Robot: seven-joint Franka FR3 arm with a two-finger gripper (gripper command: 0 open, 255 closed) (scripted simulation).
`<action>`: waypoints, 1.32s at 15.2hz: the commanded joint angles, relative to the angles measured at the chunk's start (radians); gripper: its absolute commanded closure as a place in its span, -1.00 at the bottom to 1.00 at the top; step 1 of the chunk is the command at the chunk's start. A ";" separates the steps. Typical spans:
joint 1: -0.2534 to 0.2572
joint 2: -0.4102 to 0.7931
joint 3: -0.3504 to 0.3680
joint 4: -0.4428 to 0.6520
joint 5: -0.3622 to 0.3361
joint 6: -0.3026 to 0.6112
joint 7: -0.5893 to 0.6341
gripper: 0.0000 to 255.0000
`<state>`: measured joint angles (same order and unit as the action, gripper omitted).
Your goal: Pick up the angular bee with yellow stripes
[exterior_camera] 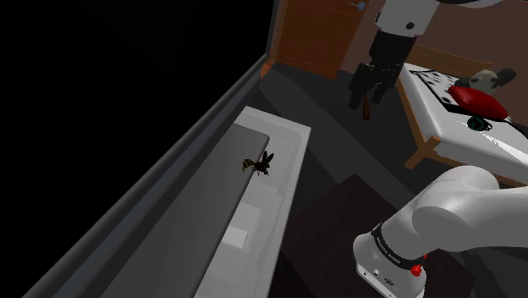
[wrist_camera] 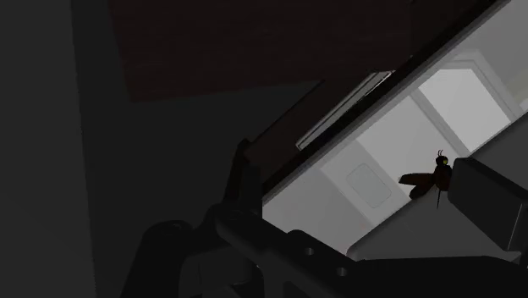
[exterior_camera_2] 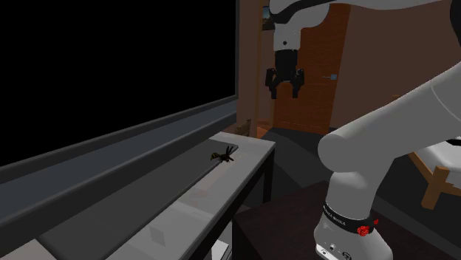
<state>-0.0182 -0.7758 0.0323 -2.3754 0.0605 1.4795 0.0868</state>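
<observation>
A small dark bee with yellow stripes (exterior_camera: 256, 163) lies on the grey tabletop (exterior_camera: 195, 229), close to the top's far end and near the edge of a darker panel. From the second exterior view the bee (exterior_camera_2: 222, 155) sits on the same grey top (exterior_camera_2: 185, 214). My black gripper (exterior_camera: 370, 91) hangs open high in the air, well beyond and above the bee, nothing between its fingers. The second exterior view has the gripper (exterior_camera_2: 285, 89) up by the wooden door. Looking along the gripper (wrist_camera: 360, 169), the bee (wrist_camera: 431, 178) lies far below, beside the right finger (wrist_camera: 486, 203).
A long grey ledge (exterior_camera: 169, 161) runs along the table's far side, with a black area behind it. A bed (exterior_camera: 440, 118) with a red pillow (exterior_camera: 478, 100) stands at the shoulder view's right. A wooden door (exterior_camera: 317, 34) is at the back. The dark stand (exterior_camera: 338, 229) sits beside the table.
</observation>
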 commanded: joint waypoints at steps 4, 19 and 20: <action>0.021 0.082 0.041 -0.008 0.026 0.065 0.025 -1.00; 0.109 0.596 0.226 0.106 0.081 0.341 0.150 -1.00; 0.115 0.634 0.236 0.123 0.078 0.355 0.160 -1.00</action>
<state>0.0886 -0.1730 0.2561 -2.2642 0.1374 1.8226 0.2353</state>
